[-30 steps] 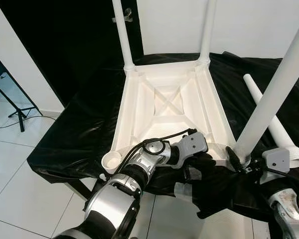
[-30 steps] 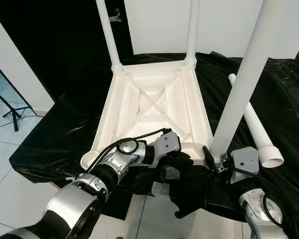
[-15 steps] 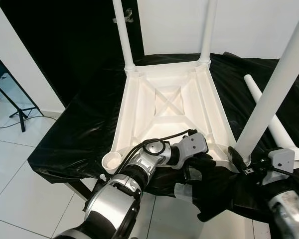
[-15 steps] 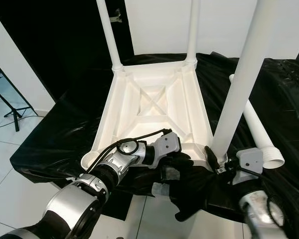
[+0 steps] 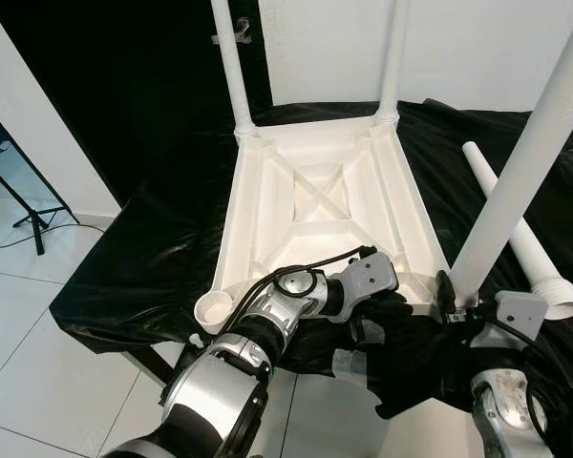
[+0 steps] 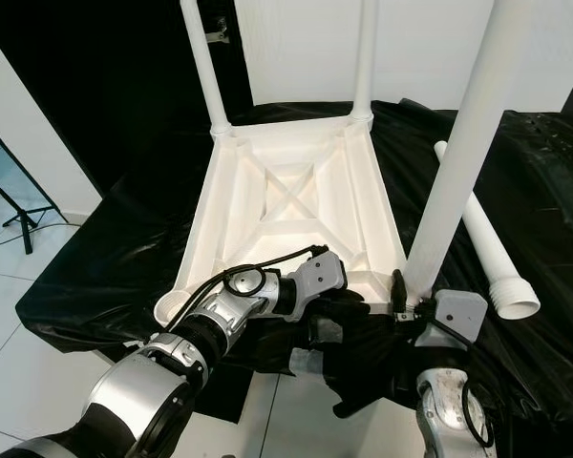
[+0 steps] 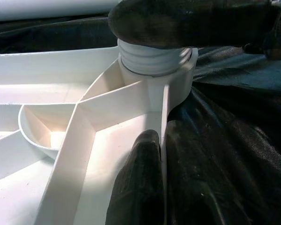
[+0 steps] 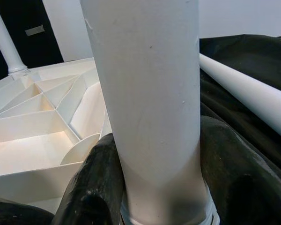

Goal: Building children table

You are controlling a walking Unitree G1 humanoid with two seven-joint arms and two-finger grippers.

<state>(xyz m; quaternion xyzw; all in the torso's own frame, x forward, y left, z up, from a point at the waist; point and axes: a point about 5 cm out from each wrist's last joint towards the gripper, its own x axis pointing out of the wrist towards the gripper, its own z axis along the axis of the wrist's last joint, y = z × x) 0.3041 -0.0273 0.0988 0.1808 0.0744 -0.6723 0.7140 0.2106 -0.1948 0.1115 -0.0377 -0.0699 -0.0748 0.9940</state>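
The white plastic table (image 5: 315,191) lies upside down on a black-covered surface. Two white legs (image 5: 231,67) (image 5: 393,57) stand in its far corners. My right gripper (image 8: 154,178) is shut on a third leg (image 5: 525,162) just above its threaded end, which sits in the near right corner socket (image 7: 154,61). The leg leans a little to the right. My left gripper (image 5: 387,310) is shut on the table's near rim beside that corner, one finger (image 7: 136,183) lying against the inside of the wall. The near left socket (image 5: 213,310) holds nothing.
A loose white leg (image 5: 516,229) lies on the black cloth (image 5: 143,258) to the right of the table. The cloth hangs over the front edge above the white tiled floor (image 5: 38,363). A black stand (image 5: 29,210) is on the floor at the left.
The leg in my right gripper has tipped more upright, and the right wrist has swung a little to the left. The left gripper stays on the rim.
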